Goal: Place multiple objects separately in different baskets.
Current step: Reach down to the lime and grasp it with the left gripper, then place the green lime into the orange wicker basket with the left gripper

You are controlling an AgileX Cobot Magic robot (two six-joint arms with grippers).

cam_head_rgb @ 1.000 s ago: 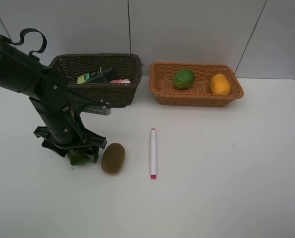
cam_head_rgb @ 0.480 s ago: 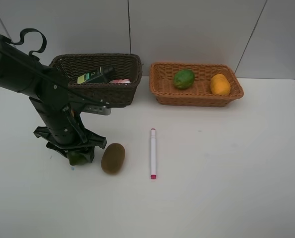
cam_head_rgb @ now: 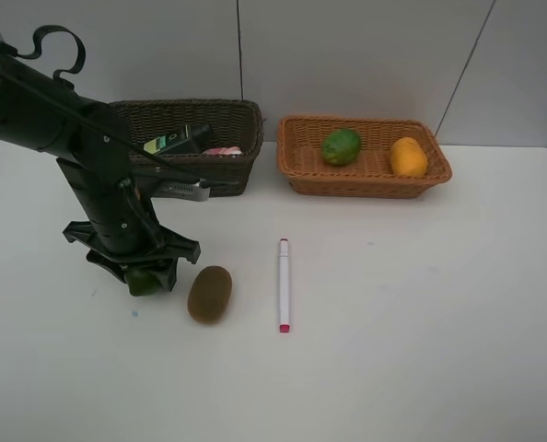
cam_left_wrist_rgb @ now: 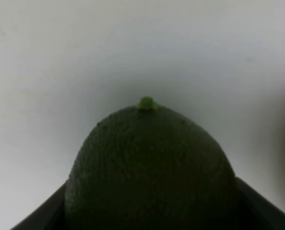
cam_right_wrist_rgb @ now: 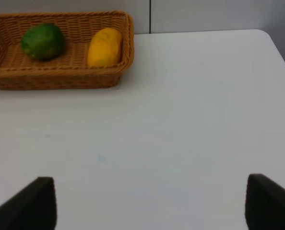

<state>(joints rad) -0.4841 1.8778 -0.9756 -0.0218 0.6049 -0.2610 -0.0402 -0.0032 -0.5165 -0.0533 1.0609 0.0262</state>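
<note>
The left gripper (cam_head_rgb: 145,278) gripped the green fruit (cam_left_wrist_rgb: 149,167) between its fingers (cam_left_wrist_rgb: 46,216), with the kiwi (cam_head_rgb: 209,295) just beside them. Best to lift straight, squeezing gently, toward the tan basket (cam_head_rgb: 366,191). The right gripper (cam_right_wrist_rgb: 152,203) gaped empty.

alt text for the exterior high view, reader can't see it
The left gripper grips a green fruit over a white table, beside a kiwi and a marker. Behind, a dark brown basket holds a dark bottle; a tan basket holds a second green fruit and a mango.
</note>
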